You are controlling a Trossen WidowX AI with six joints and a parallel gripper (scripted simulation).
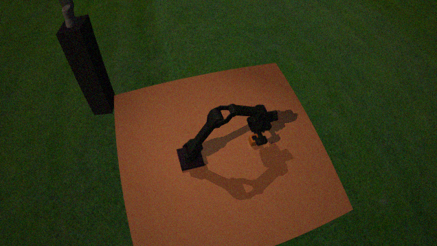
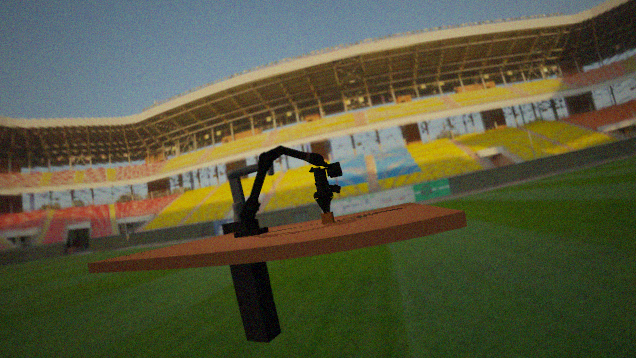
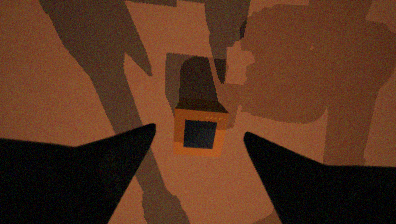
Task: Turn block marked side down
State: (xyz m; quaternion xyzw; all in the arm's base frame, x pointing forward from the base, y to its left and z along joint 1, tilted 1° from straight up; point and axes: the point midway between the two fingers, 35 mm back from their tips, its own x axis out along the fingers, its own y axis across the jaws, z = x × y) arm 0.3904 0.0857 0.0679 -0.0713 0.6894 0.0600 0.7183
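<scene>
The orange block rests on the reddish-brown table. Its marked side, a dark square within an orange border, faces up in the wrist view. My gripper points down just over the block and is open. In the wrist view the block shows between the two fingertips, with a gap on each side. In the top view a finger hides part of the block. Nothing is held.
The arm's base stands on the table. Shadows of the arm fall across the table around the block. A dark pillar stands beyond the table's left corner in the top view.
</scene>
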